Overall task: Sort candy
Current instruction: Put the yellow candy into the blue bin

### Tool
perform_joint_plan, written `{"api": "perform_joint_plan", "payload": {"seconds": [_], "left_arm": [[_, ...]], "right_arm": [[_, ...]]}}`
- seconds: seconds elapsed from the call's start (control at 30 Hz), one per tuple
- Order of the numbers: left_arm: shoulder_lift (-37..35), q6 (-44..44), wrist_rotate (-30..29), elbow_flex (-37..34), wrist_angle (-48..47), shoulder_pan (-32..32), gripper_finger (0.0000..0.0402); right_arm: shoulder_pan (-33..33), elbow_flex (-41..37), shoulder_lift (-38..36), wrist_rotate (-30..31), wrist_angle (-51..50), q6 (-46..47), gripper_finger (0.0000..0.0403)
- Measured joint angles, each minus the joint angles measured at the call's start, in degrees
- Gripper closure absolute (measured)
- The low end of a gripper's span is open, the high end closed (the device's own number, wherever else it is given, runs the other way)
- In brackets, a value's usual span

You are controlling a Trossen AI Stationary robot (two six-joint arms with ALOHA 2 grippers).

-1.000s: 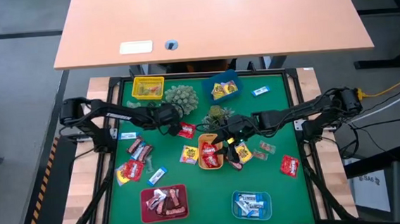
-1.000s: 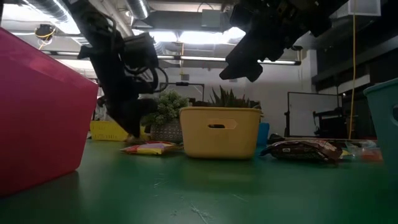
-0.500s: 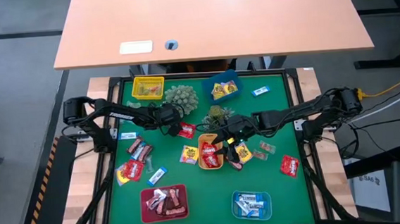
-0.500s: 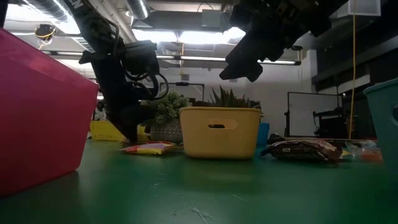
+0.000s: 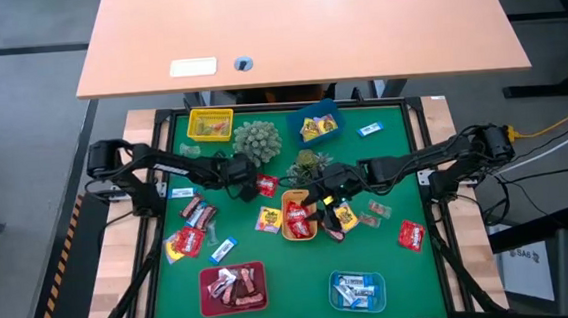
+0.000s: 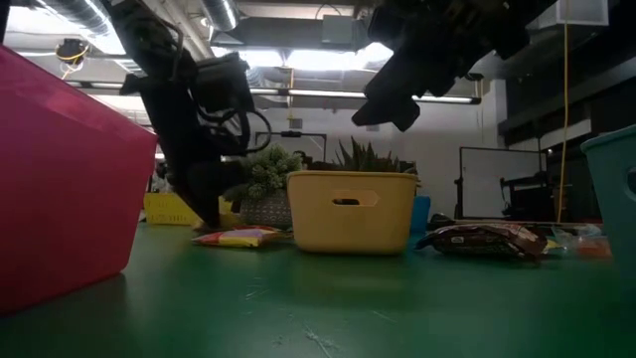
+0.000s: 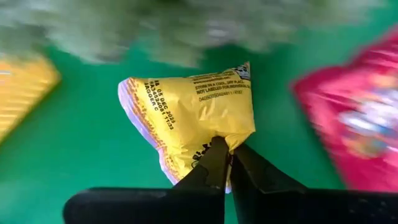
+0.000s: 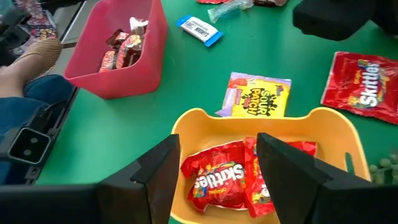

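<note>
Green felt (image 5: pixel 281 254) covers the work table, littered with candy packets and small trays. Near the spiky plant (image 5: pixel 256 137), the left gripper (image 7: pixel 227 163) has its fingers pinched together on the edge of a yellow packet (image 7: pixel 189 118), low over the felt beside a red packet (image 5: pixel 266 185). That wrapper looks light, thin and crinkly, soft inside, so I'd judge a pinch on the flat sealed edge the safest hold; the slick film could slip from a shallow grip. The right gripper (image 8: pixel 217 163) hovers with its fingers spread above the orange tray (image 8: pixel 337 126), where red packets (image 8: pixel 214 175) already lie. More sweets remain scattered about.
</note>
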Motion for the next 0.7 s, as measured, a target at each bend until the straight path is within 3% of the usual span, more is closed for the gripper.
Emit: {"api": "perform_joint_plan", "payload": {"seconds": [0.23,0.53,0.7], "left_arm": [[-2.7,-0.2,3.0,2.3,-1.3,-6.3,0.0401],[-4.1,0.2,2.5,10.2,-2.0,-12.8,0.0401],[-4.1,3.8,0.8,12.6,7.5,-13.8,0.0401]], "right_arm": [[0.0,1.5,0.0,-0.9,-2.7,0.0,0.0189],[0.0,12.5,0.0,-0.8,-22.7,-3.0,0.0189],[0.0,15.2,0.0,-0.6,-24.0,-3.0,0.0189]]}}
